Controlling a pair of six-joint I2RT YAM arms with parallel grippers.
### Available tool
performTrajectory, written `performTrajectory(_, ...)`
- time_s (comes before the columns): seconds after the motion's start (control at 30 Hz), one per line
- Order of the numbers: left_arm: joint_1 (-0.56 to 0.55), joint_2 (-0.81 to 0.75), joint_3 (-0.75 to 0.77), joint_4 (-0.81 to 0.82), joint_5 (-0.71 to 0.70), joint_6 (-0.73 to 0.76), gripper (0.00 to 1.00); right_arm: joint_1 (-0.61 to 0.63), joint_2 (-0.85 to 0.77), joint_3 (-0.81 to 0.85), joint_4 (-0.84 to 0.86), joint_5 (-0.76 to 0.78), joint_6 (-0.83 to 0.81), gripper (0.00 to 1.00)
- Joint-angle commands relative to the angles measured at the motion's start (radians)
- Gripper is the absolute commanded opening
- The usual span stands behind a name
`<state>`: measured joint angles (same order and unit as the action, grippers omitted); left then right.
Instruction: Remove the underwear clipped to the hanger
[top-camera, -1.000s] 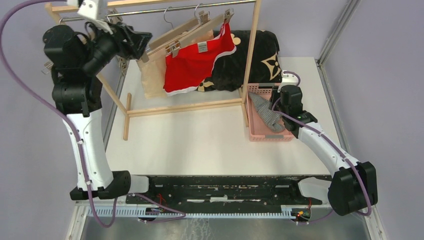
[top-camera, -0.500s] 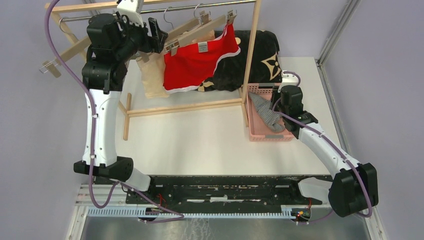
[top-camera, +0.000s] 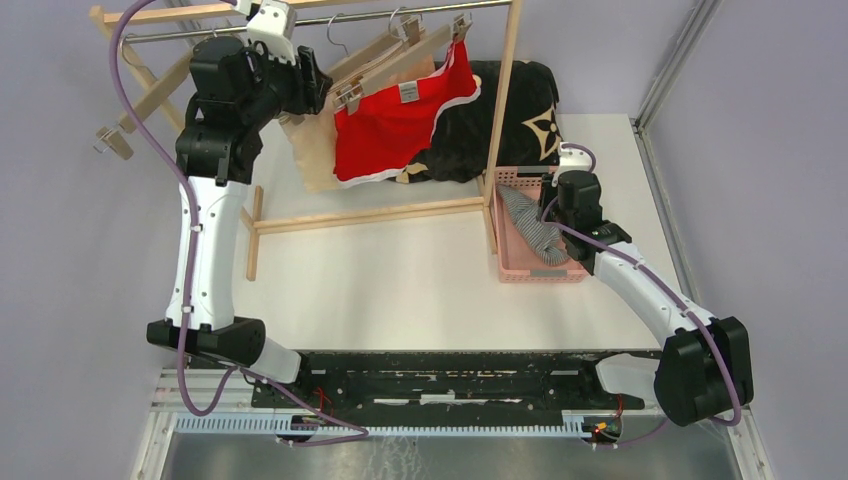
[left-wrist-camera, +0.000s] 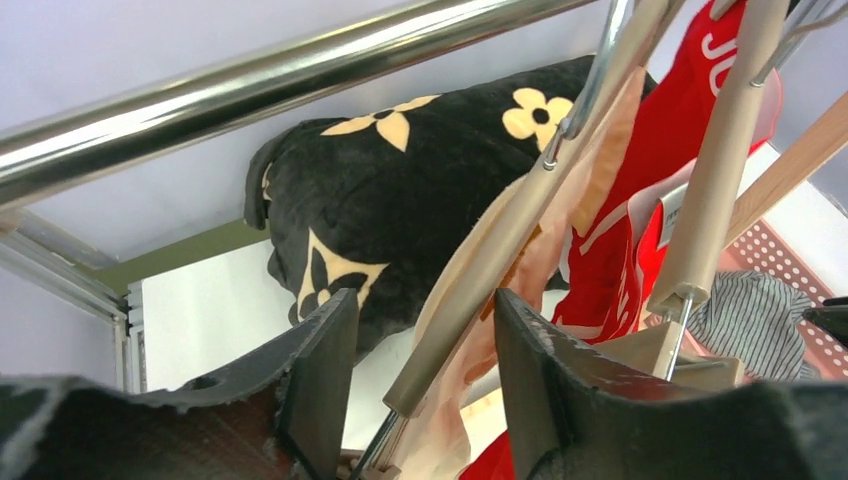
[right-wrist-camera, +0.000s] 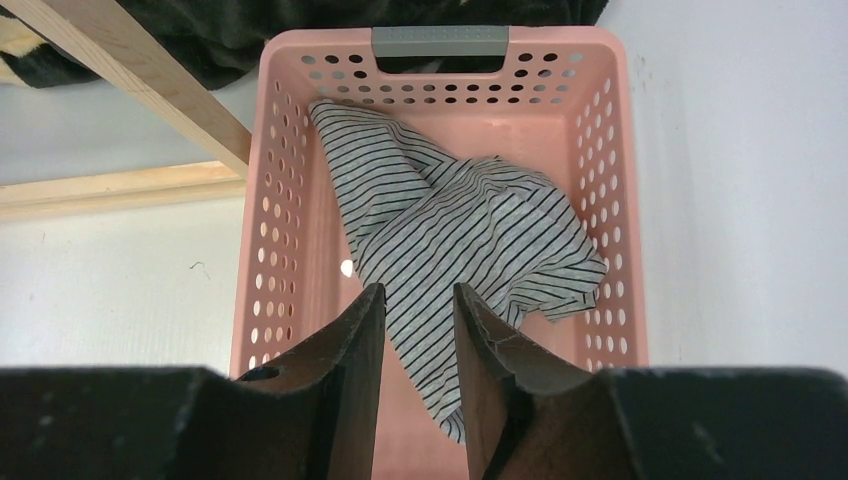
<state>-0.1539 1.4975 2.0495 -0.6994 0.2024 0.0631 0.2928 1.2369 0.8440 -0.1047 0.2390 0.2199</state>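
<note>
Red underwear (top-camera: 400, 125) (left-wrist-camera: 690, 130) and pale beige underwear (top-camera: 315, 150) (left-wrist-camera: 545, 250) hang clipped to wooden hangers (top-camera: 375, 65) on the rail. My left gripper (top-camera: 318, 88) (left-wrist-camera: 422, 300) is up at the rail, open, its jaws on either side of the lower end of the beige piece's hanger (left-wrist-camera: 520, 220), with a gap on both sides. The striped underwear (top-camera: 530, 225) (right-wrist-camera: 470, 230) lies crumpled in the pink basket (top-camera: 515, 268) (right-wrist-camera: 440, 40). My right gripper (top-camera: 555, 215) (right-wrist-camera: 419, 290) hovers above it, jaws slightly apart and holding nothing.
A metal rail (top-camera: 330, 20) (left-wrist-camera: 300, 70) tops the wooden rack, whose post (top-camera: 505, 100) stands beside the basket and whose base bar (top-camera: 370, 215) crosses the table. A black cushion with tan flowers (top-camera: 520, 110) (left-wrist-camera: 400, 180) lies behind the rack.
My left arm has swung right along the rail to the hangers, and its jaws have narrowed around the hanger end. The right arm has stayed over the basket.
</note>
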Motion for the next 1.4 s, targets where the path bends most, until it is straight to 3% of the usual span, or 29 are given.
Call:
performTrajectory(0.0,-0.005,-0.009,-0.025,0.074,0.047,0.029,0.55,0.003,-0.016,0.013,0.048,-0.009,0.001,0.39)
performTrajectory(0.13,-0.003,-0.017,-0.058,0.093,0.066,0.020,0.42,0.005,-0.012,0.013,0.047,-0.012,0.003,0.38)
performTrajectory(0.27,-0.003,-0.028,-0.088,0.115,0.078,0.012,0.22,0.004,-0.019,0.012,0.047,-0.017,0.003,0.38)
performTrajectory(0.5,-0.003,-0.040,-0.125,0.169,0.121,-0.026,0.08,0.005,-0.034,0.004,0.049,-0.024,0.001,0.38)
performTrajectory(0.97,-0.003,-0.192,-0.268,0.436,0.015,-0.089,0.03,0.007,-0.024,-0.002,0.063,-0.051,-0.001,0.36)
performTrajectory(1.37,-0.003,-0.266,-0.349,0.459,-0.056,-0.066,0.03,0.009,-0.017,-0.001,0.065,-0.056,-0.001,0.36)
